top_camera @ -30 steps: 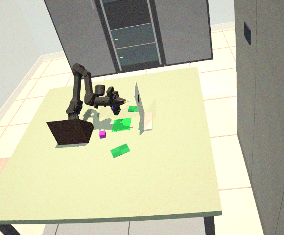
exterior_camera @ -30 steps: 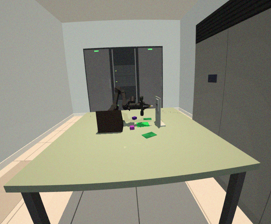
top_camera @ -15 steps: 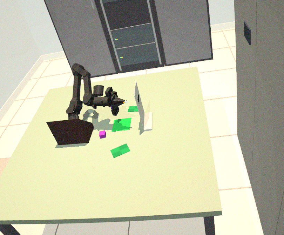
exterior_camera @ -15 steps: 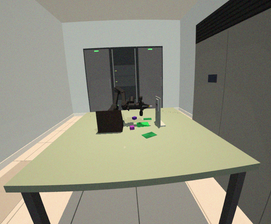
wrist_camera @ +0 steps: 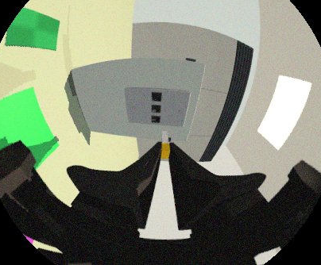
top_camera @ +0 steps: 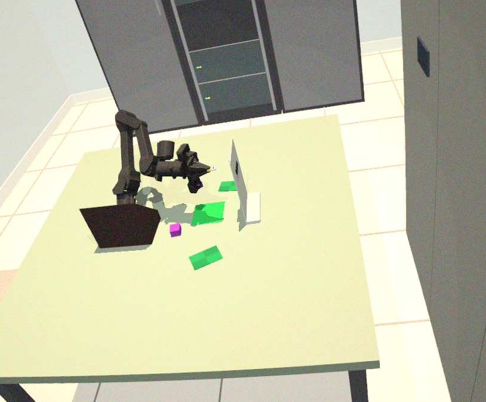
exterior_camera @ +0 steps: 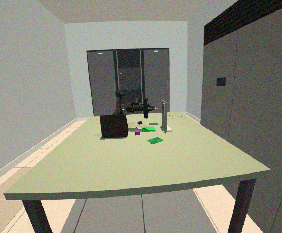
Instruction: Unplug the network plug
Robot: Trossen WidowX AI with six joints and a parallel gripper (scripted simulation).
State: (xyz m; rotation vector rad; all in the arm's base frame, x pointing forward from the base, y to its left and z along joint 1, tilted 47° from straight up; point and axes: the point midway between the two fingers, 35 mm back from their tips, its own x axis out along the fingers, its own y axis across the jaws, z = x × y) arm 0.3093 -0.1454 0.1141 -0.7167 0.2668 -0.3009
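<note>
In the top view, one dark block (top_camera: 120, 225) (exterior_camera: 114, 126) stands at the left, at the foot of one black arm (top_camera: 126, 153) (exterior_camera: 118, 103). Two small cubes follow: a magenta one (top_camera: 174, 230) (exterior_camera: 137, 133) (wrist_camera: 29, 239), at eight o'clock from the bright green square (top_camera: 214, 209) (exterior_camera: 148, 129) (wrist_camera: 15, 112), and a purple one (top_camera: 201, 185) (exterior_camera: 140, 122), mostly hidden there.

The single gripper (top_camera: 207, 169) (exterior_camera: 154, 107) (wrist_camera: 164, 146) is nearly closed, its fingers pinching the network plug (top_camera: 212, 168) (exterior_camera: 155, 107) (wrist_camera: 164, 151), orange and whitish. The plug is out in the air above the table, pointing to three o'clock, apart from the panel.

Three green patches lie flat: the bright square, one checked rectangle (top_camera: 205, 257) (exterior_camera: 155, 140) at six o'clock from it, and a smaller patch (top_camera: 227, 186) (exterior_camera: 153, 123) (wrist_camera: 32, 28) at one o'clock. One upright panel (top_camera: 239, 178) (exterior_camera: 164, 116) (wrist_camera: 102, 100) shows three dark openings (wrist_camera: 156, 97) in the wrist view.

The tabletop (top_camera: 243, 308) (exterior_camera: 141, 160) (wrist_camera: 102, 21) is pale yellow-green. One dark cabinet (top_camera: 319, 39) (exterior_camera: 156, 82) stands at twelve o'clock; a grey panelled wall (top_camera: 467, 106) (exterior_camera: 258, 87) (wrist_camera: 218, 108) rises at three. The floor (top_camera: 373, 151) is pale tile.
</note>
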